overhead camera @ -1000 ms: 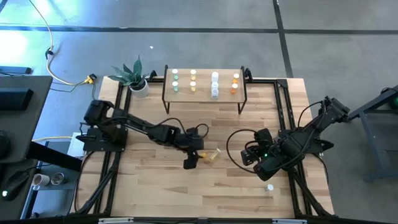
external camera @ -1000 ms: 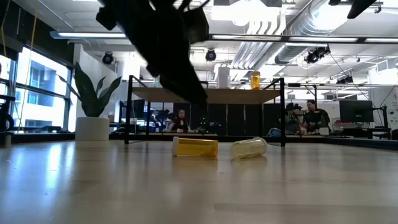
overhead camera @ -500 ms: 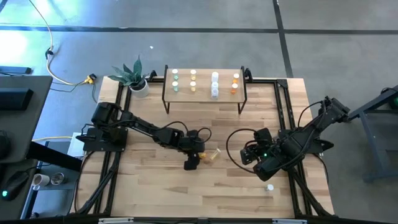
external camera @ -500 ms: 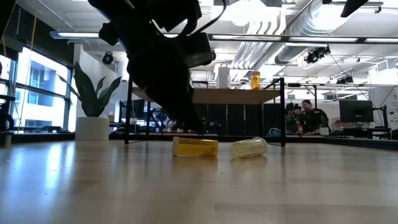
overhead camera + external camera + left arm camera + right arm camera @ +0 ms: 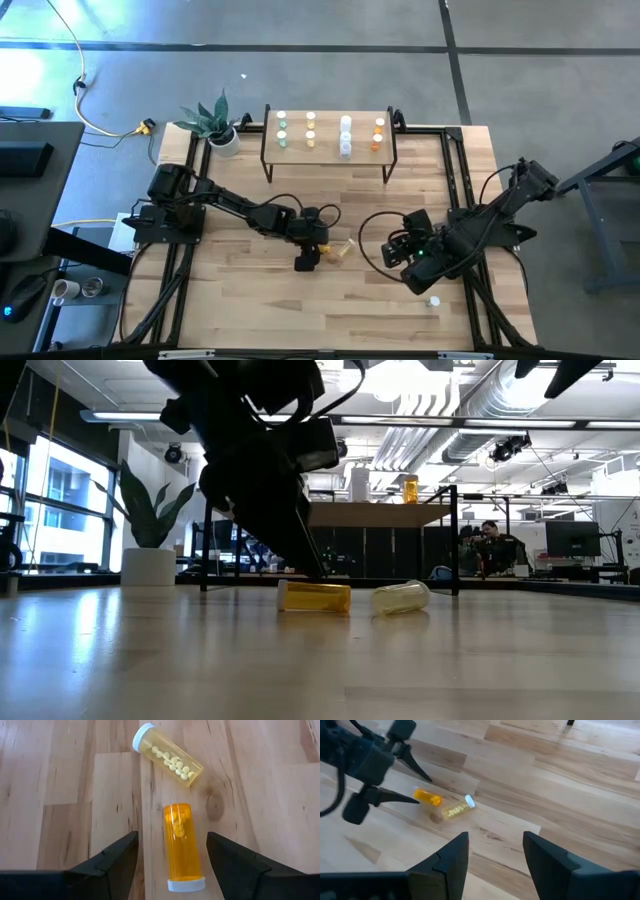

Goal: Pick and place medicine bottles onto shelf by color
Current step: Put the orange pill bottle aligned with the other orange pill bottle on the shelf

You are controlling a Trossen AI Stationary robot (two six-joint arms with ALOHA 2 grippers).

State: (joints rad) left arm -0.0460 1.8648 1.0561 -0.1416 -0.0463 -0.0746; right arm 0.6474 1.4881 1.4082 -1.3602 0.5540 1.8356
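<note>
My two arms are matte black, jointed, with black cables looping beside each wrist. My left gripper [image 5: 170, 857] has broad, tapering black fingers [image 5: 107, 865]; my right gripper [image 5: 495, 855] matches.

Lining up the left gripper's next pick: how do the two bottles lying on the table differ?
The orange bottle is deeper in colour and lies between the open left gripper's fingers; the yellow bottle is paler, lies beyond them and is angled differently. Both lie on their sides, white-capped, with pills inside.

Two bottles [image 5: 318, 255] lie mid-table before the shelf [image 5: 328, 132], which apparently holds the others.
</note>
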